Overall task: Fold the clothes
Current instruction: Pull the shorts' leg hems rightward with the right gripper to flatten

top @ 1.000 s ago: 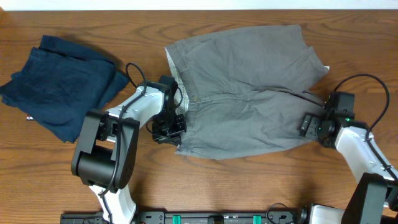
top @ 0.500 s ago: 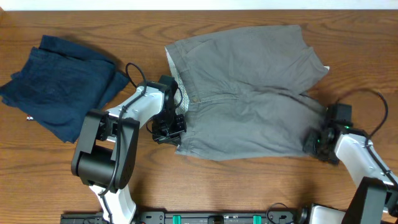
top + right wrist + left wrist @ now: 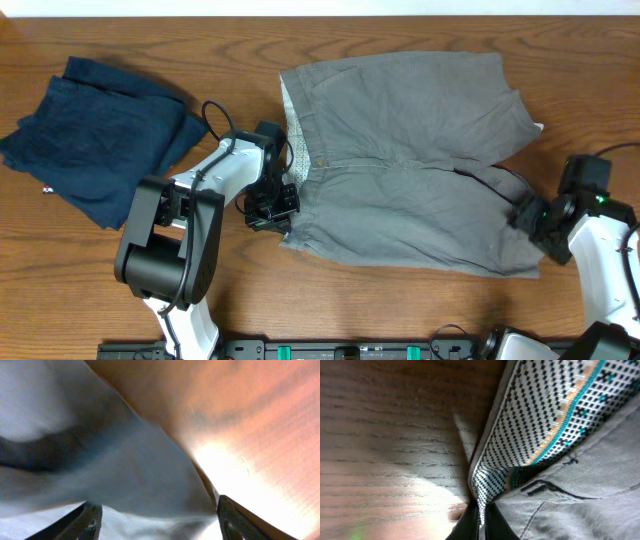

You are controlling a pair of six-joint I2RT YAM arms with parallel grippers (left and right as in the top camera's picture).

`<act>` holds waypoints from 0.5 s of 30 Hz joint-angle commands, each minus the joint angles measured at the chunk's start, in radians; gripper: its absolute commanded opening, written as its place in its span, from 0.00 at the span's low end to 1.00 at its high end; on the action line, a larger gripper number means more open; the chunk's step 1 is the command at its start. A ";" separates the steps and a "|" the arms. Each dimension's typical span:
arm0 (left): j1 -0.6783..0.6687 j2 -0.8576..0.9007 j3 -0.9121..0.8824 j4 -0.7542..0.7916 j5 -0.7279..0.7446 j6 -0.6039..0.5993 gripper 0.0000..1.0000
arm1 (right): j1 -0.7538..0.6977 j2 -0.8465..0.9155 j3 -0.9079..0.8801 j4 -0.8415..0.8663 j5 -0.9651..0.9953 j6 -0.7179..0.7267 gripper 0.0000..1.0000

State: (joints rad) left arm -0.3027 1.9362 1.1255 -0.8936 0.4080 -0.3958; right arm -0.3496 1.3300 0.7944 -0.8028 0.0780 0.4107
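Note:
The grey shorts [image 3: 400,150] lie spread flat on the wooden table [image 3: 200,50], with the waistband at the left and the legs to the right. My left gripper [image 3: 283,213] is at the waistband's near corner. In the left wrist view it [image 3: 481,525] is shut on the waistband edge, whose patterned lining [image 3: 545,425] faces up. My right gripper [image 3: 527,214] is at the near leg's hem. In the right wrist view it [image 3: 160,522] has its fingers wide apart, with grey cloth [image 3: 125,460] lying between them.
A folded dark navy garment [image 3: 95,130] lies at the far left of the table. Bare wood shows in front of the shorts and along the back edge. The arm bases stand at the table's near edge.
The right arm has moved right and toward the near edge, and the near leg and the whole shorts have been drawn right and flatter. The left gripper has not moved.

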 commanded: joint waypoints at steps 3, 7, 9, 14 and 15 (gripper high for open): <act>0.018 0.043 -0.023 0.016 -0.174 -0.009 0.06 | -0.010 0.001 0.013 0.035 -0.007 -0.030 0.69; 0.018 0.043 -0.023 0.020 -0.174 -0.009 0.06 | -0.010 0.029 0.008 0.166 -0.058 -0.028 0.70; 0.018 0.043 -0.023 0.023 -0.173 -0.009 0.06 | -0.010 0.034 0.008 0.229 -0.103 -0.053 0.69; 0.018 0.043 -0.023 0.023 -0.173 -0.009 0.06 | -0.011 0.055 0.008 0.287 -0.082 -0.049 0.67; 0.017 0.043 -0.023 0.023 -0.173 -0.009 0.06 | -0.011 0.068 0.008 0.287 -0.082 -0.049 0.67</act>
State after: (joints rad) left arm -0.3027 1.9362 1.1255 -0.8932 0.4072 -0.3958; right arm -0.3496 1.3682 0.7975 -0.5186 0.0071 0.3782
